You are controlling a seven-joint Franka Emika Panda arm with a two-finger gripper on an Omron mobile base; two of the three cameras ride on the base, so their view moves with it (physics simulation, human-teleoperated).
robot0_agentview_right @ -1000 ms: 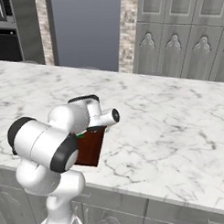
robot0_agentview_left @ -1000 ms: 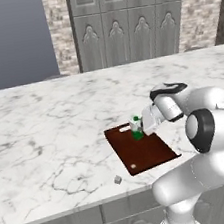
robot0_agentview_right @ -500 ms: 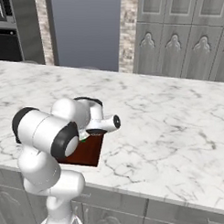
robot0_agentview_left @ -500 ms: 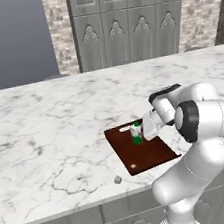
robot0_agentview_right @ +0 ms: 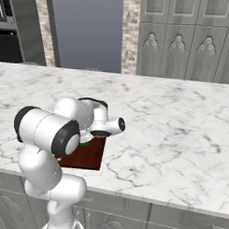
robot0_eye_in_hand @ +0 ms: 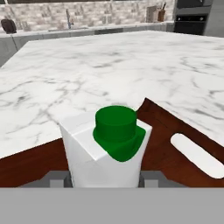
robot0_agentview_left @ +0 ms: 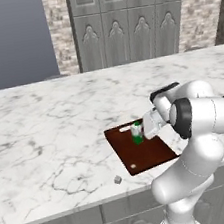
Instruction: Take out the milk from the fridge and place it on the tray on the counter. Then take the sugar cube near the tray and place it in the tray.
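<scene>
On the white marble surface (robot0_agentview_left: 47, 138), near its front edge, lies the dark reddish-brown tray (robot0_agentview_left: 142, 149), and the milk carton (robot0_agentview_left: 137, 132) stands upright on it, toward the end with the pale oval slot (robot0_eye_in_hand: 196, 155). From the hand view the carton (robot0_eye_in_hand: 105, 148) sits square between the 2 fingers (robot0_eye_in_hand: 57, 178), its green cap facing up, with the tray's dark wood (robot0_eye_in_hand: 26, 166) under and around it. The fingers look pressed against both sides of the carton, so the gripper (robot0_agentview_left: 145, 128) appears to be grasping the milk while it rests on the tray. The white arm bends low over the tray's right side and hides part of it in the right base view, where a strip of the tray (robot0_agentview_right: 89, 155) shows beneath the wrist. The tiny sugar cube (robot0_agentview_left: 117, 180) sits on the marble just off the tray's front left corner, apart from it. Behind the surface stand grey ornate-panelled cabinets (robot0_agentview_left: 121, 22).
</scene>
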